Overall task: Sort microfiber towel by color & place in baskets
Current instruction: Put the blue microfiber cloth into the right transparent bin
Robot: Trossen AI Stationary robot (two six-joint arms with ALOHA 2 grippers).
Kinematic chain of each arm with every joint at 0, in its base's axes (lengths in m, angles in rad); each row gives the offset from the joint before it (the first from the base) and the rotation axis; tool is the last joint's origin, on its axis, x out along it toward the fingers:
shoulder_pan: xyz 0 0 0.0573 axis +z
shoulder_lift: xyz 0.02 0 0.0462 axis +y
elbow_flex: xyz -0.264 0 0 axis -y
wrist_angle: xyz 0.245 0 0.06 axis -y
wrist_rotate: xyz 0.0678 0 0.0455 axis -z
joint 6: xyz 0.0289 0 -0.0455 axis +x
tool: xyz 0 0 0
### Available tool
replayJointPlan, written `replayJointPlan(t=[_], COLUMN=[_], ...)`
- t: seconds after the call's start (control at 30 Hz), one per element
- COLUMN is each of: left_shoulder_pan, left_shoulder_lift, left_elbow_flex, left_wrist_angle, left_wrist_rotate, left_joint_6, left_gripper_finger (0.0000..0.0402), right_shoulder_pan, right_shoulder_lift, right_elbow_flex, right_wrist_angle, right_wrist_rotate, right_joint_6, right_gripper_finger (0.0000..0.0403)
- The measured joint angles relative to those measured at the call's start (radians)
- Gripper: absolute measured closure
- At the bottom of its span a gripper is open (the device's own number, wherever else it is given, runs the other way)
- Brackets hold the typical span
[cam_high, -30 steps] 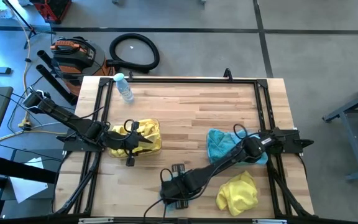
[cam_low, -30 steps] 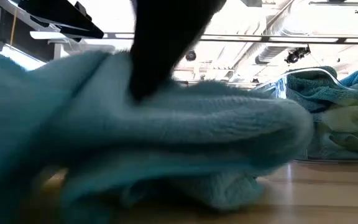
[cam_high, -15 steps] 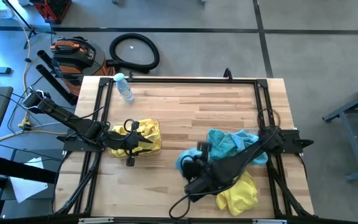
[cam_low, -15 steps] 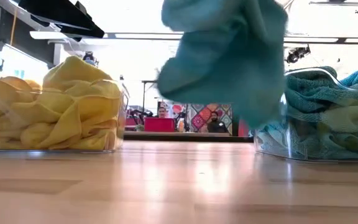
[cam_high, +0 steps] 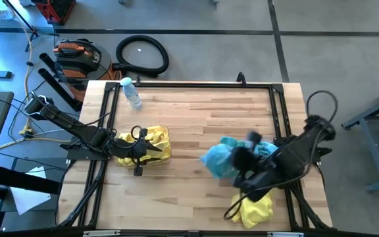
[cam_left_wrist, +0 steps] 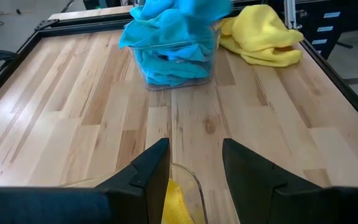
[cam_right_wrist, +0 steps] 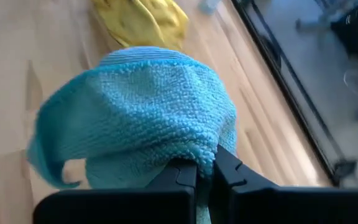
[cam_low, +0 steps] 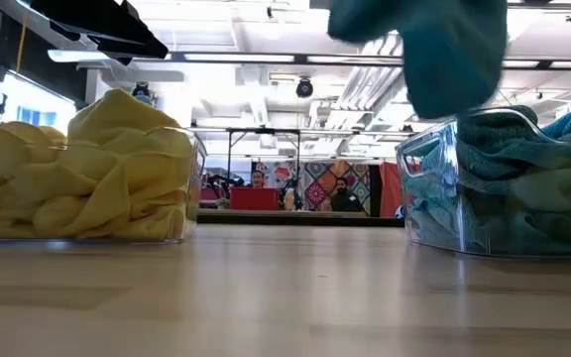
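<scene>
Teal-blue fuzzy microfiber towel (cam_right_wrist: 135, 112) is pinched in the fully closed right gripper (cam_right_wrist: 205, 171) and held aloft just beside the clear plastic basket (cam_low: 434, 198) of teal cloths. The left gripper (cam_left_wrist: 194, 165), partly parted and holding nothing, is kept well apart from that basket.

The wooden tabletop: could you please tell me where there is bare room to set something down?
The widest bare wood runs along the far edge beside the clear plastic water bottle, then down between the clear bin of yellow cloths and the clear bin of teal cloths. It is crowded around the teal bin, with a loose yellow cloth.
</scene>
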Motion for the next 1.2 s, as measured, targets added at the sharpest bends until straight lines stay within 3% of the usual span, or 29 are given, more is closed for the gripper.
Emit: replayJointPlan(t=[0.23, 0.43, 0.63, 0.8, 1.1, 1.2], left_shoulder_pan=[0.000, 0.000, 0.000, 0.001, 0.002, 0.002], left_shoulder_lift=[0.000, 0.000, 0.000, 0.000, 0.000, 0.000], left_elbow_flex=[0.000, 0.000, 0.000, 0.000, 0.000, 0.000], left_wrist_angle=[0.000, 0.000, 0.002, 0.002, 0.003, 0.003], left_wrist_rotate=[0.000, 0.000, 0.000, -0.001, -0.004, -0.005], left_joint_6=[-0.001, -0.002, -0.001, -0.001, 0.000, 0.000], left_gripper_finger=[0.0264, 0.0264, 0.0264, 0.0264, 0.0264, 0.0264], right_shoulder_pan=[0.025, 0.081, 0.061, 0.023, -0.048, -0.092], right_shoulder_lift=[-0.289, -0.511, -0.633, -0.646, -0.646, -0.636], right_elbow_flex=[-0.353, -0.515, -0.671, -0.827, -1.194, -1.301], right_wrist_angle=[0.001, 0.002, 0.002, 0.018, 0.607, 0.715], right_wrist_rotate=[-0.165, -0.300, -0.349, -0.336, -0.393, -0.443], right_joint_6=[0.286, 0.504, 0.526, 0.540, 0.465, 0.470], right_gripper_finger=[0.0402, 0.0403, 0.0403, 0.0403, 0.0403, 0.0403])
